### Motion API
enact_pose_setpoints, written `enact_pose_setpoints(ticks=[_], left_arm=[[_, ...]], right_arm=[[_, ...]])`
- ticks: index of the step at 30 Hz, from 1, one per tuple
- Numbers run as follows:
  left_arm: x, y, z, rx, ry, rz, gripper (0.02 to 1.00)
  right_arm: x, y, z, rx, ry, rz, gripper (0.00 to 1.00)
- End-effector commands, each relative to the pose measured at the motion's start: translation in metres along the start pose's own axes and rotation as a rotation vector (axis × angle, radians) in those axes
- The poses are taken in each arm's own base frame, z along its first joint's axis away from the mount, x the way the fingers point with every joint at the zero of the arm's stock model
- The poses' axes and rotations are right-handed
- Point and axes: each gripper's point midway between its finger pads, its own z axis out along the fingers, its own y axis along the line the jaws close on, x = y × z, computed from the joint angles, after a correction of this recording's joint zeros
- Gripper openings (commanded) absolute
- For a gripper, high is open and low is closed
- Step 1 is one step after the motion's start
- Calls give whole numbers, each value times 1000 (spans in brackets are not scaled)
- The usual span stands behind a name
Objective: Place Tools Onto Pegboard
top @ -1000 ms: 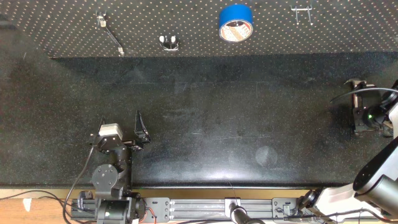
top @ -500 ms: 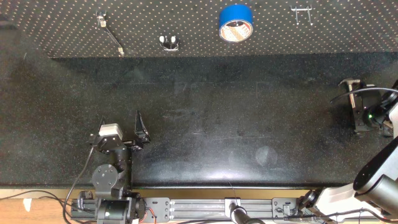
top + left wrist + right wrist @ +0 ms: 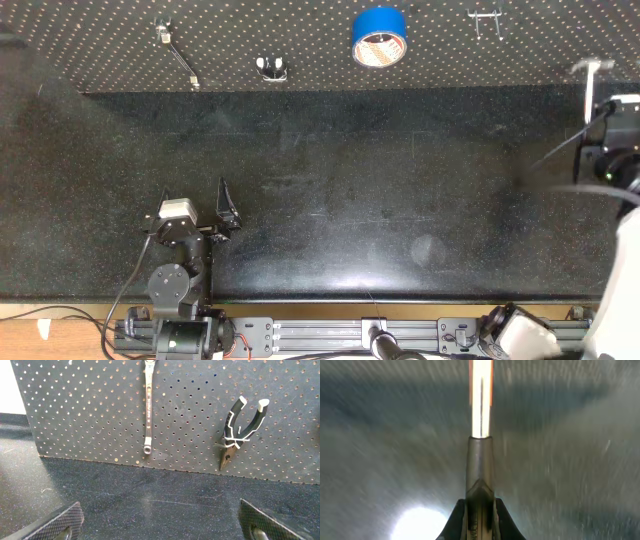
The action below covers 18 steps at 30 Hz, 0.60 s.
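Observation:
A hammer (image 3: 590, 75) with a metal head and shaft hangs at the table's far right, its head up against the pegboard's (image 3: 300, 45) lower edge. My right gripper (image 3: 598, 120) is shut on its handle; the right wrist view shows the shaft (image 3: 480, 435) running straight out from between the fingers (image 3: 460, 520). A wrench (image 3: 178, 55) (image 3: 148, 407), black-and-white pliers (image 3: 271, 69) (image 3: 240, 430) and a blue tape roll (image 3: 379, 37) hang on the board. My left gripper (image 3: 195, 200) (image 3: 160, 532) stands open near the table's front left, holding nothing.
An empty metal hook (image 3: 486, 20) sticks out of the pegboard at the upper right, left of the hammer's head. The black table top (image 3: 380, 190) stretches between the two arms. The right arm's cable (image 3: 560, 150) loops beside its wrist.
My right gripper has carried the hammer along the table's right side toward the pegboard, and the arm has swung upright. The left arm has stayed still.

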Motion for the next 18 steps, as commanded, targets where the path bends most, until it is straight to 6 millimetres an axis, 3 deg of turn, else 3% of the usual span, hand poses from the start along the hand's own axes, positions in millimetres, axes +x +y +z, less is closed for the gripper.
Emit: enact_pose_setpoints(ticks=[1, 4, 7, 11, 18], left_arm=[[1, 0, 0, 3, 2, 13, 996], [1, 0, 0, 3, 2, 13, 996], [1, 0, 0, 3, 2, 13, 996], [1, 0, 0, 3, 2, 13, 996], [1, 0, 0, 3, 2, 13, 996]], right_arm=[[-74, 77, -52, -119, -307, -18, 75], [-92, 102, -69, -136, -390, -46, 75], [-94, 118, -67, -171, -389, -75, 75], [-90, 135, -48, -222, -335, -97, 75], [-81, 145, -15, -260, -243, -100, 75]])
